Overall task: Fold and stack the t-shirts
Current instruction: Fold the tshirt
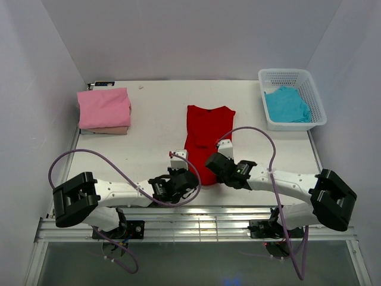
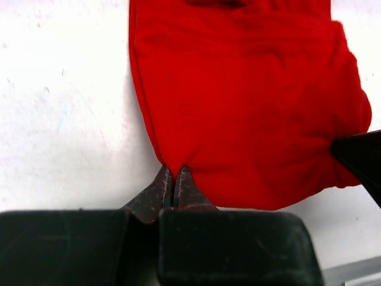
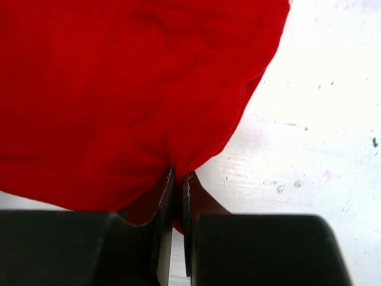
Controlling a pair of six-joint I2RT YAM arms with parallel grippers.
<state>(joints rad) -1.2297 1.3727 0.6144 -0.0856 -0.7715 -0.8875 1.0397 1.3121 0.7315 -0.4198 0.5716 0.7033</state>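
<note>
A bright red t-shirt (image 1: pixel 205 134) lies lengthwise in the middle of the table, folded into a narrow strip with its collar at the far end. My left gripper (image 2: pixel 172 174) is shut on the near left corner of the red t-shirt (image 2: pixel 250 101). On the other side, my right gripper (image 3: pixel 178 176) is shut on the near right corner of the red t-shirt (image 3: pixel 131 89), cloth pinched between its fingers. A folded pink t-shirt (image 1: pixel 104 107) rests on a beige t-shirt (image 1: pixel 107 130) at the far left. A turquoise t-shirt (image 1: pixel 287 104) lies in the basket.
A white lattice basket (image 1: pixel 315 95) stands at the far right corner. The metal rail (image 1: pixel 196 223) of the arm bases runs along the near edge. White walls close in the table at the left, back and right.
</note>
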